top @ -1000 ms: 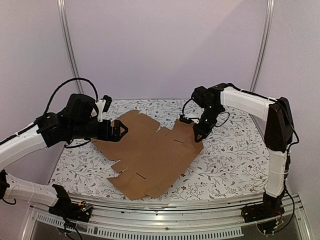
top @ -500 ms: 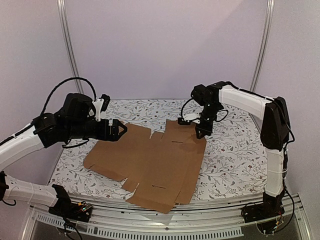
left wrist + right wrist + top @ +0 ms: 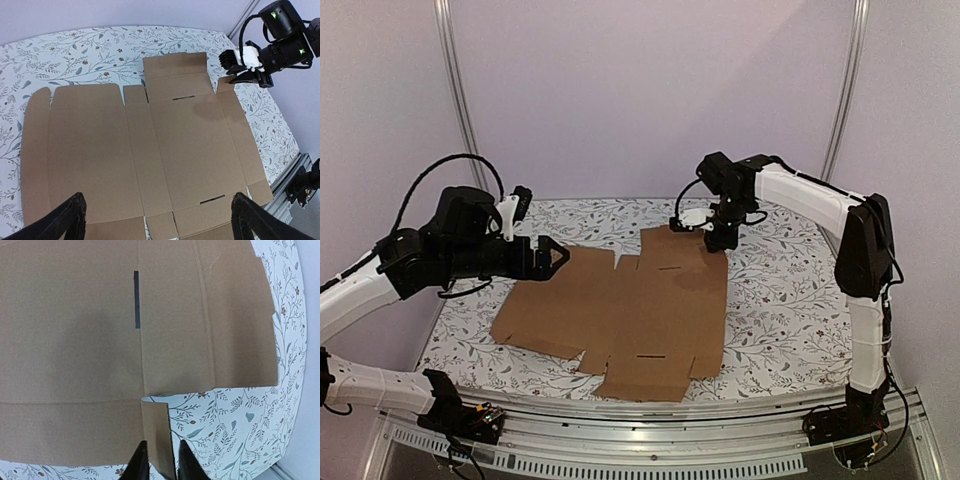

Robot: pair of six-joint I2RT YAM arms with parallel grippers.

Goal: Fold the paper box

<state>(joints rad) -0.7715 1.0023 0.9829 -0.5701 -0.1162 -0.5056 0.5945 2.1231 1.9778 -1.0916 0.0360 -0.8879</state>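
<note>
While one paper box (image 3: 630, 305) is laid flat and unfolded on the counter (image 3: 780, 300), its far-right tab is being let go by the right hand (image 3: 161, 462), nearly closed; the left hand (image 3: 555, 257) is held wide open, empty, above its left side.

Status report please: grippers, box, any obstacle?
Left gripper open, holding nothing. Right gripper letting go of corner tab of paper box. Box flat, unfolded. No obstacle seen.

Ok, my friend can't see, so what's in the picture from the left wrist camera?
A brown paper box lies unfolded and flat on a flowery table. At its far right corner the right gripper is letting go of a small flap. The left gripper shows at the bottom, wide open above the cardboard.
</note>
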